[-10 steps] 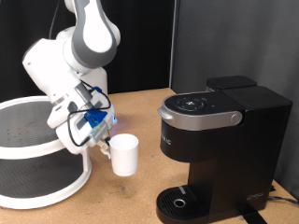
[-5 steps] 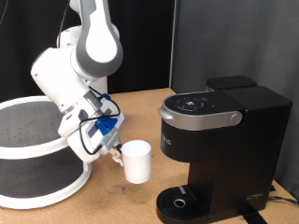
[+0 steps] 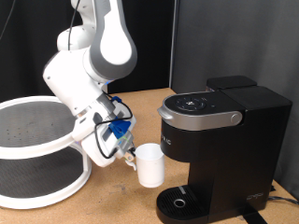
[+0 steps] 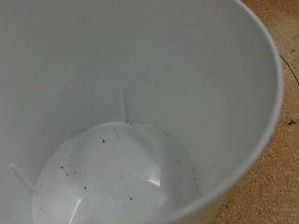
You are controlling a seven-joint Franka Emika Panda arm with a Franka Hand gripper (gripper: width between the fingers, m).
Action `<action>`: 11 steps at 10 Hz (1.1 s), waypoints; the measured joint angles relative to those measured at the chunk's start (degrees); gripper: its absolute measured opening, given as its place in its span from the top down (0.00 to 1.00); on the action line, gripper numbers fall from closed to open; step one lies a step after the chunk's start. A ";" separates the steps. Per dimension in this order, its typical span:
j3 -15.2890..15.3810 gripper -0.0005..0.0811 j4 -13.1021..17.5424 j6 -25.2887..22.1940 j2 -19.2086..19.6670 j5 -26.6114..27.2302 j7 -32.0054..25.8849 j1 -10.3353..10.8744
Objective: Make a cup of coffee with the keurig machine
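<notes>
The white cup (image 3: 150,168) hangs in the air just left of the black keurig machine (image 3: 220,145) in the exterior view, a little above and left of its round drip tray (image 3: 178,202). My gripper (image 3: 130,157) is shut on the cup's handle side and carries it upright. The machine's silver-grey lid (image 3: 198,110) is down. The wrist view is filled by the cup's white inside (image 4: 131,121), with small dark specks on its bottom; the fingers do not show there.
A white two-tier round rack (image 3: 37,149) stands at the exterior view's left. The wooden table (image 3: 121,201) lies below the cup. A grey backdrop (image 3: 234,42) is behind the machine.
The arm has carried the cup to the exterior view's right and downward, from beside the rack to right next to the machine's front.
</notes>
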 joint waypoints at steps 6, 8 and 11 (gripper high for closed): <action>4.93 0.91 2.90 0.04 3.16 5.24 -0.49 0.29; 6.36 0.91 3.57 0.16 4.72 7.51 -1.80 0.30; 8.15 0.91 4.37 0.23 7.57 12.11 -4.98 0.30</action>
